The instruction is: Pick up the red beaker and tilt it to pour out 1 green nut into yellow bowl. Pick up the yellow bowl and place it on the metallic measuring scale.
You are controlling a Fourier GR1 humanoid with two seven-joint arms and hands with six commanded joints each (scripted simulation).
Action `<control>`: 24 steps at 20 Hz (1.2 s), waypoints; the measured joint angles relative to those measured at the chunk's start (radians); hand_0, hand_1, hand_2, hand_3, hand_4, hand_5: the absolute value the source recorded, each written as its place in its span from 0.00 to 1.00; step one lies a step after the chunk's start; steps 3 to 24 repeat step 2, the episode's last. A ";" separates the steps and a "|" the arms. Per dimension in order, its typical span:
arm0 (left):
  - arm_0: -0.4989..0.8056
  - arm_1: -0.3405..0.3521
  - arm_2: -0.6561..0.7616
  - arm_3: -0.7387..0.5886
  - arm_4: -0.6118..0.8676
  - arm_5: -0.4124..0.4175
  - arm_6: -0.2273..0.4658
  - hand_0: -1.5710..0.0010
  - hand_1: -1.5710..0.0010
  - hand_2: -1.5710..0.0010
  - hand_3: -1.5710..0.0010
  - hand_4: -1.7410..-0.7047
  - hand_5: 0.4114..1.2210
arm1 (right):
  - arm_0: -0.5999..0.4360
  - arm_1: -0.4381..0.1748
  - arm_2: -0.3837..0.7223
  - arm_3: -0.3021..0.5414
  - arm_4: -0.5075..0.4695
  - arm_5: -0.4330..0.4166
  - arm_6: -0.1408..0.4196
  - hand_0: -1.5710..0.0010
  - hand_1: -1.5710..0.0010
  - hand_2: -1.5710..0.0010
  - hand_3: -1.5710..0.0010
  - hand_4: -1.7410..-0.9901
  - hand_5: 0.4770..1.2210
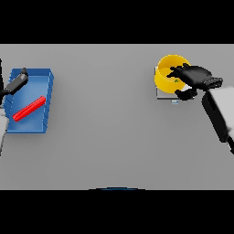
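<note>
Gripping the yellow bowl [165,77] at the far right of the grey table [109,137], the right hand [195,78] has its fingers curled over the bowl's right rim and its thumb pressed under the near side, so the rim is pinched between them. The bowl sits on the metallic measuring scale [164,95], of which only a thin grey edge shows at the bowl's near side. A small green nut [176,80] lies inside the bowl, just beside the fingertips. The right arm comes in from the right edge. Far across the table, at the left, a blue tray [45,96] holds the red beaker [29,108], which lies on its side, slanting from near left to far right. The left hand [17,81] hangs over the tray's far left corner, apart from the beaker; whether its fingers are spread or curled cannot be told
</note>
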 measured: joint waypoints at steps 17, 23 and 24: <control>0.002 -0.005 -0.001 0.013 -0.003 0.007 -0.002 1.00 1.00 1.00 1.00 0.98 0.31 | 0.005 0.002 -0.002 -0.013 -0.005 0.015 0.023 0.99 0.99 0.98 0.91 0.35 0.35; 0.002 -0.005 -0.001 0.013 -0.003 0.007 -0.002 1.00 1.00 1.00 1.00 0.98 0.31 | 0.005 0.002 -0.002 -0.013 -0.005 0.015 0.023 0.99 0.99 0.98 0.91 0.35 0.35; 0.002 -0.005 -0.001 0.013 -0.003 0.007 -0.002 1.00 1.00 1.00 1.00 0.98 0.31 | 0.005 0.002 -0.002 -0.013 -0.005 0.015 0.023 0.99 0.99 0.98 0.91 0.35 0.35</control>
